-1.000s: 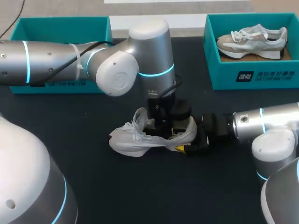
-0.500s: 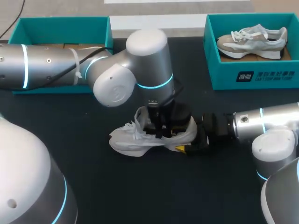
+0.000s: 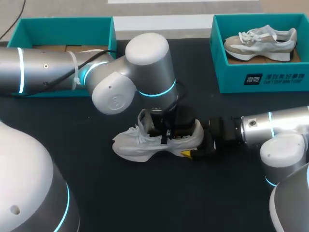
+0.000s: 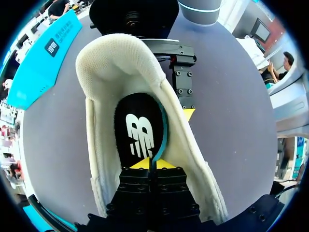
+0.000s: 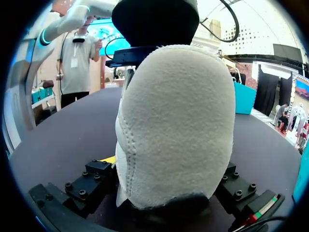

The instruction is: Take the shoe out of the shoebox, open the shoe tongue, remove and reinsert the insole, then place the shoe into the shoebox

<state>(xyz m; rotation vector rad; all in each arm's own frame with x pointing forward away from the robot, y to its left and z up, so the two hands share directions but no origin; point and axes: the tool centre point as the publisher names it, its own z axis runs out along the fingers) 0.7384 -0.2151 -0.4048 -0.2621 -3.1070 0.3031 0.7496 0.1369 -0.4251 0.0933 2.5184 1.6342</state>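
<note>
Right claw grips the shoe; left claw seemingly pinches its insole

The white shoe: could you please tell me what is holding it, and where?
The right gripper clamps the shoe by its heel; the left gripper pinches the insole at its edge.

Bright, even overhead light; faint soft shadows on the dark table.

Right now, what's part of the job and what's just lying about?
Job: white shoe, held at the heel by the right gripper; insole, pinched by the left gripper; left shoebox, probably the shoe's own.
Lying about: right shoebox; beige shoe inside it.
</note>
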